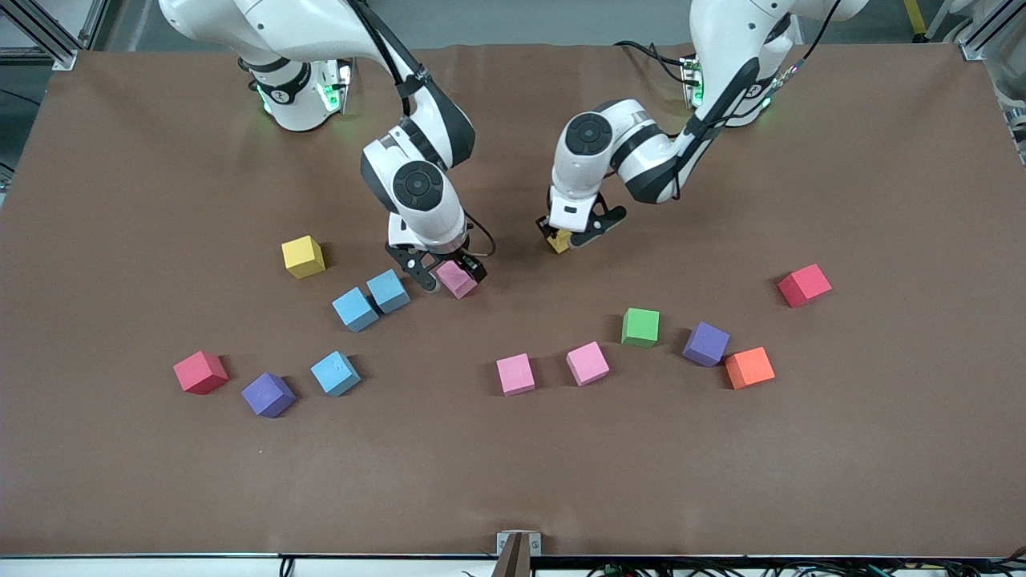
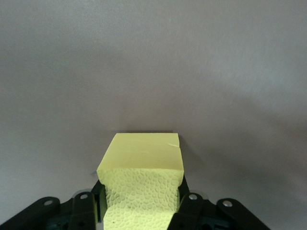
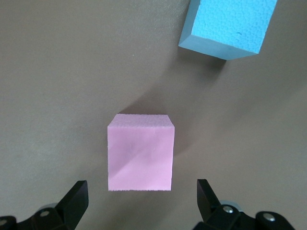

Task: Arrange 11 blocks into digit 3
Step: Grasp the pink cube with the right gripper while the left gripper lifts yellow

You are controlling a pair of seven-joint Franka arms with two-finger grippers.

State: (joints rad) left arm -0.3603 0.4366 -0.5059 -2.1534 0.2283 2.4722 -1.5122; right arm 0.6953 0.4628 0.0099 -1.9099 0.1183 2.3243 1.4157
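Left gripper (image 2: 139, 211) clamped on yellow block (image 2: 142, 179); right gripper (image 3: 141, 201) spread wide above pink block (image 3: 139, 152) (blue block (image 3: 228, 26) nearby).

Non-task items noted: two red cubes on the brown surface (image 1: 882, 481). One red cube (image 1: 804, 285) rests toward the left arm's end of the surface, upright, flat on one face, standing apart from everything around it. The other red cube (image 1: 200, 373) rests toward the right arm's end, nearer to the front camera than the first red cube and well apart from it, turned at an angle.
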